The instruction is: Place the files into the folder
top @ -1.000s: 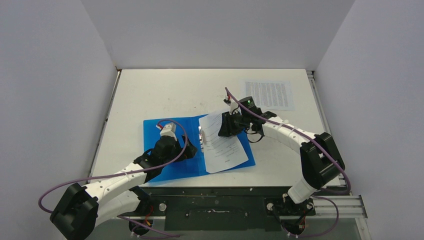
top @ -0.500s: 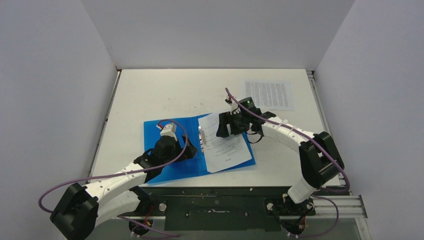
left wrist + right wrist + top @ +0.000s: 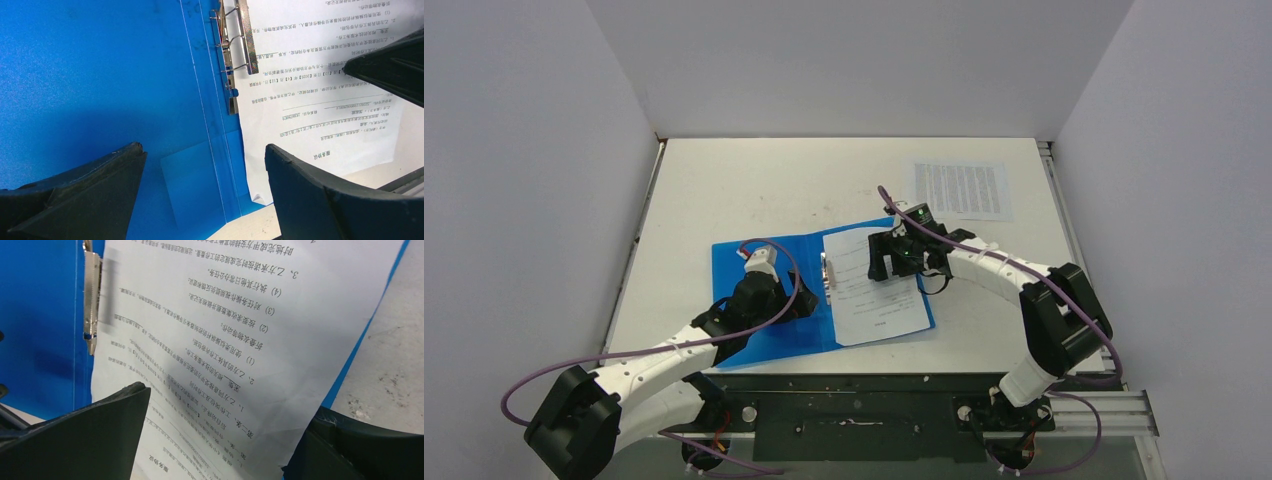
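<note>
The folder [image 3: 729, 262] lies open and flat on the white table [image 3: 754, 180], toward 6 o'clock of the tabletop, its bright blue inner covers facing up. A metal clip [image 3: 235, 60] runs along the spine. On the cover at the 3 o'clock side of that spine lies one sheet [image 3: 879, 305], white and dense with black print, turned slightly off square to the folder. Its spine-side edge reaches the clip, and a thin strip of blue shows past its outer edge. The near corner by the spine curls up a little. The second sheet [image 3: 962, 189] lies flat on the bare table well apart, at about 1 o'clock from the folder, near the far right corner.

The left arm reaches in from 7 o'clock, low and bent, with its wrist over the folder's left cover. The left gripper [image 3: 205, 150] points toward the spine with its jaws spread wide and nothing between them. Whether the fingers touch the plastic cannot be told.

The right arm comes from 5 o'clock, folds at the elbow and stretches toward 9 o'clock over the sheet in the folder. The right gripper [image 3: 227, 402] hangs above the far half of that sheet, jaws wide apart. The paper lies beneath them, unpinched.
</note>
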Action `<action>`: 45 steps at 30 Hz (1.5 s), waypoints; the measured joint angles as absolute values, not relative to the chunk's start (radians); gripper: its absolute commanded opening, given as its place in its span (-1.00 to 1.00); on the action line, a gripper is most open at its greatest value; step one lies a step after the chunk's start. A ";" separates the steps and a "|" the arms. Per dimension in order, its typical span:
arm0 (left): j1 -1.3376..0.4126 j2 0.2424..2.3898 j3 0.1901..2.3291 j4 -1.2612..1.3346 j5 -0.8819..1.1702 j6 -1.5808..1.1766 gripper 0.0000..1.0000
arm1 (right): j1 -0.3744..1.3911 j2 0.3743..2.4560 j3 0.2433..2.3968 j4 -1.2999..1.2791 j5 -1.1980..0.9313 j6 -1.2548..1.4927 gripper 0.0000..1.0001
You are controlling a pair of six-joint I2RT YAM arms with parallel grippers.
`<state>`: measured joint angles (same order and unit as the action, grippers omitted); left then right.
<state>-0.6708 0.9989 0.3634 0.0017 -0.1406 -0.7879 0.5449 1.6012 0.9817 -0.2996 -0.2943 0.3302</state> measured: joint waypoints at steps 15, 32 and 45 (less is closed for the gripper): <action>-0.671 0.999 0.363 0.002 -0.127 -0.788 0.77 | 0.545 1.595 0.974 -0.333 -0.171 0.338 0.92; -0.671 0.999 0.363 0.002 -0.123 -0.789 0.77 | 0.571 1.601 1.045 -0.368 -0.130 0.352 0.94; -0.671 0.999 0.364 0.002 -0.123 -0.788 0.77 | 0.571 1.616 1.059 -0.413 -0.039 0.350 0.95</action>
<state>-0.6708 0.9989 0.3637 0.0021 -0.1226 -0.7883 0.5713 1.6157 1.0588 -0.4129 -0.0387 0.3496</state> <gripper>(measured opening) 0.887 0.972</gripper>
